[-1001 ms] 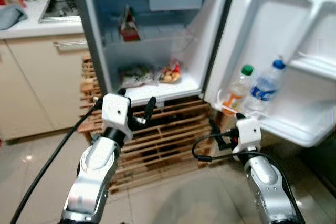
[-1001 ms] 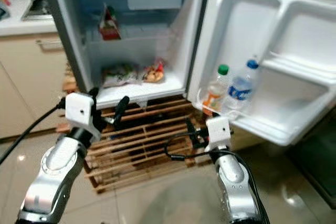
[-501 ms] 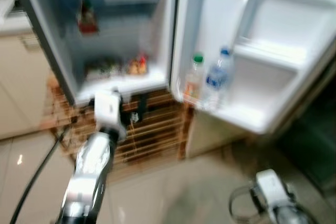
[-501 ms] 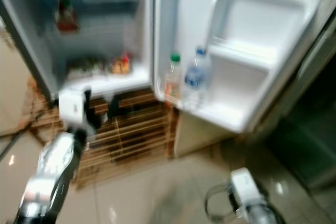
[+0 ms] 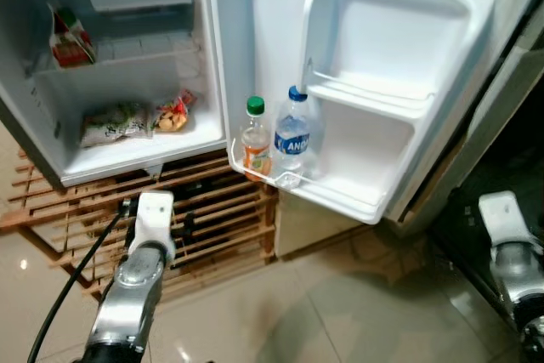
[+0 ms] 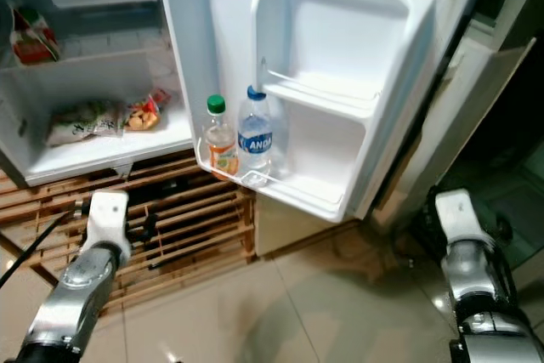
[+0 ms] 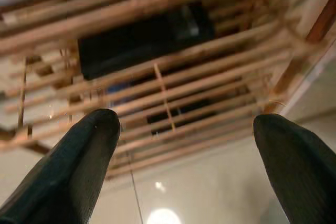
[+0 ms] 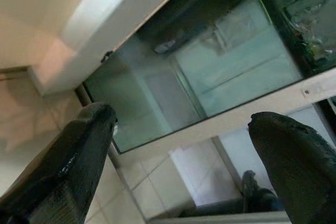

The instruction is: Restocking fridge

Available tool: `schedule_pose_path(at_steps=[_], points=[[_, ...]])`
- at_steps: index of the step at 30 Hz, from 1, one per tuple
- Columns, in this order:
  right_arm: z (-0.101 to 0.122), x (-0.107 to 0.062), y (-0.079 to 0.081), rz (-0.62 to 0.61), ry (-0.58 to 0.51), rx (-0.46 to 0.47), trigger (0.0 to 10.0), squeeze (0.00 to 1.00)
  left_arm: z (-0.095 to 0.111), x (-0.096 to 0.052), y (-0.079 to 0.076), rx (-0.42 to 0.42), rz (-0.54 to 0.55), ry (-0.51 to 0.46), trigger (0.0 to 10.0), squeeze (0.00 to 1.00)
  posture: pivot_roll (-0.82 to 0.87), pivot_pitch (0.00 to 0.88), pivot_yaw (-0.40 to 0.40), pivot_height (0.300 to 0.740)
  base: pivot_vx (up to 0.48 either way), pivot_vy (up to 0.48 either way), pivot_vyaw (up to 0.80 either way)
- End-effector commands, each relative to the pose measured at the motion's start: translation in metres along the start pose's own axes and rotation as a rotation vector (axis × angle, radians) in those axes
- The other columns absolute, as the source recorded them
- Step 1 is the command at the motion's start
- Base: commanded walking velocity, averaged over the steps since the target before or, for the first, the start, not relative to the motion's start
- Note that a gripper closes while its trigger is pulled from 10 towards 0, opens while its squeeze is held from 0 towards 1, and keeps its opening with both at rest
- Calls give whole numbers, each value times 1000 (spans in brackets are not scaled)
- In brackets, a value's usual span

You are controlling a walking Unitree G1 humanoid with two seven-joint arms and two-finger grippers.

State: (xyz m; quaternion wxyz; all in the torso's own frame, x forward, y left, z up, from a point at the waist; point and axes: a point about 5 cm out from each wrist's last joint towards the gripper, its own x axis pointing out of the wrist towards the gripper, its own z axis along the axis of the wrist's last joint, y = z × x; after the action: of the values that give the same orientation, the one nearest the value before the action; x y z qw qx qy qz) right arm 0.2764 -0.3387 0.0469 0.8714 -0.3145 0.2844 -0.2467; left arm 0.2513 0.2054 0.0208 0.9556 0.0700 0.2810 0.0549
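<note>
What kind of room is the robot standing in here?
Probably a home kitchen: a small open fridge with bottles in its door shelf, standing on a wooden slatted rack over a glossy tiled floor.

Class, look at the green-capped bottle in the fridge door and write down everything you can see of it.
The green-capped bottle is small and clear, seemingly plastic, with an orange label and pale liquid inside. It stands upright, capped, at the left end of the lower door shelf of the open fridge, behind the shelf's low rail. The blue-capped water bottle stands right beside it, close enough that they may touch.

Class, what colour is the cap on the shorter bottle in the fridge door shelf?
Green. The shorter bottle shows its cap best in the left eye view.
</note>
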Motion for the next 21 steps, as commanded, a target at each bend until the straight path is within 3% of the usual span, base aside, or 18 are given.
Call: schedule_pose_path(at_steps=[1, 5, 7, 12, 14, 15, 17, 18, 21], points=[[0, 1, 1, 2, 37, 18, 10000, 0, 1, 1, -3, 10, -12, 11, 10000, 0, -60, 0, -13, 740, 0, 0, 0], [21, 4, 2, -7, -9, 83, 10000, 0, -13, 2, -10, 24, -57, 95, 10000, 0, -59, 0, -10, 740, 0, 0, 0], [44, 5, 5, 23, -69, 172, 10000, 0, -27, 3, -12, 38, -97, 177, 10000, 0, -58, 0, -9, 740, 0, 0, 0], [71, 3, 14, 97, -145, 265, 10000, 0, -46, 5, -7, 84, -117, 277, 10000, 0, -58, 0, -4, 740, 0, 0, 0], [97, -4, 30, 220, -243, 319, 10000, 0, -76, 2, 2, 112, -145, 400, 10000, 0, -61, 0, 1, 740, 0, 0, 0], [97, -4, 30, 220, -243, 319, 10000, 0, -76, 2, 2, 112, -145, 400, 10000, 0, -61, 0, 1, 740, 0, 0, 0], [109, -11, 44, 320, -291, 332, 10000, 0, -104, -5, 9, 145, -178, 501, 10000, 0, -67, 0, 7, 740, 0, 0, 0], [109, -11, 44, 320, -291, 332, 10000, 0, -104, -5, 9, 145, -178, 501, 10000, 0, -67, 0, 7, 740, 0, 0, 0], [128, -27, 69, 511, -380, 347, 10000, 0, -151, -28, 19, 247, -212, 667, 10000, 0, -89, 0, 22, 740, 0, 0, 0]])
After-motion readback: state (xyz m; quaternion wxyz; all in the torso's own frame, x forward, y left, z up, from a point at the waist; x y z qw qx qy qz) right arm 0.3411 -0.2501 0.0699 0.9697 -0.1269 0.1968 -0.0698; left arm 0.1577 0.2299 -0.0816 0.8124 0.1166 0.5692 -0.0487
